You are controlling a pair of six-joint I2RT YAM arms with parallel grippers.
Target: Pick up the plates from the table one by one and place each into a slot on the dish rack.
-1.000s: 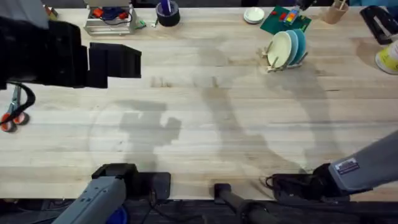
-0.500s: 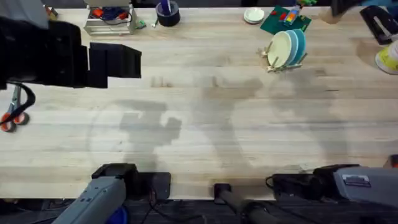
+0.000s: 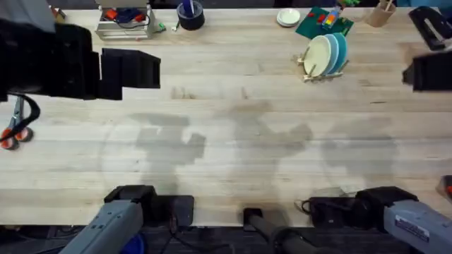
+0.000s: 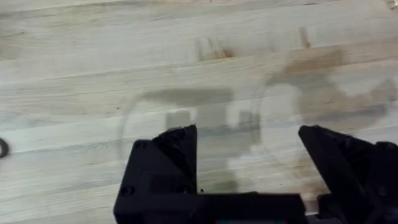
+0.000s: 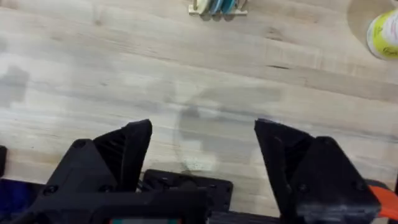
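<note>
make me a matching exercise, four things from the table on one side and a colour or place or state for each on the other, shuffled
Things:
1. dish rack
2. scissors
3. left gripper
4. small cream-white dish

Descriptions:
A. open above bare wood, holding nothing
B. lying at the table's left edge, with red handles
C. holding plates on edge, a cream-yellow one in front and teal behind
D. at the table's far edge, beside a green mat

Pairs: 1-C, 2-B, 3-A, 4-D
</note>
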